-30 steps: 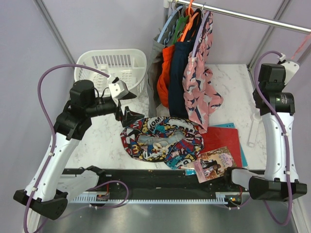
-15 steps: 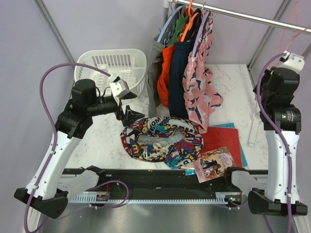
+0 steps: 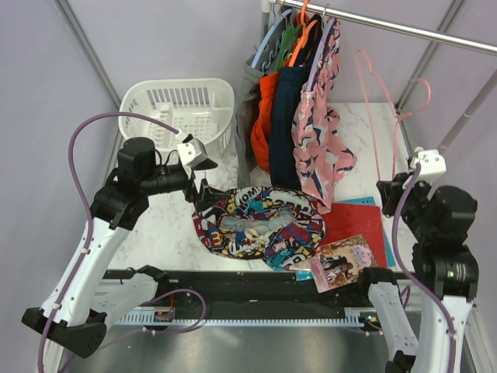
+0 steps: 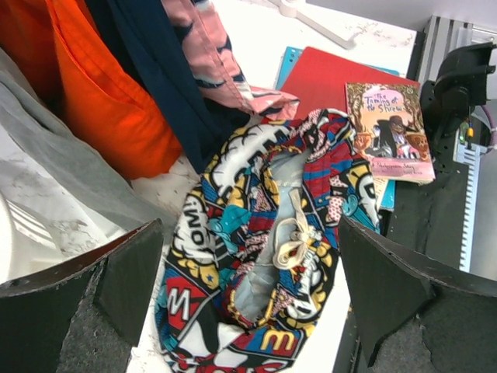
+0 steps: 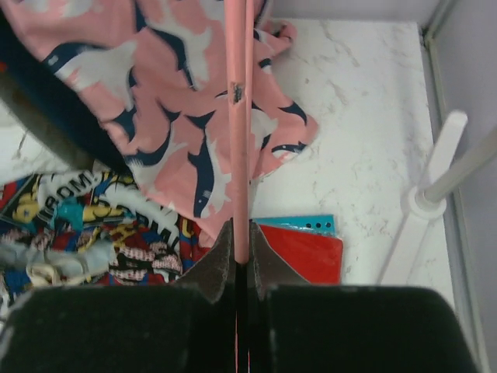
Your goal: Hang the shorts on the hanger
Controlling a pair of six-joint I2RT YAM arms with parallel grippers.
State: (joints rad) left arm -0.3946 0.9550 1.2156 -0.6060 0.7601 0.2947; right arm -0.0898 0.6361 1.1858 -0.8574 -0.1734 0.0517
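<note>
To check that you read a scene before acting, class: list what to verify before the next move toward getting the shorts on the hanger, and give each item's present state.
1. Right gripper shut on the hanger: ok.
2. Left gripper open: ok, fingers spread above the shorts.
3. Shorts gripped: not ok, they lie loose on the table.
4. Waist opening exposed: ok, it faces up with the drawstring showing.
5. Hanger clear of the hung clothes: ok in the top view.
6. Book clear of the shorts: cannot tell.
</note>
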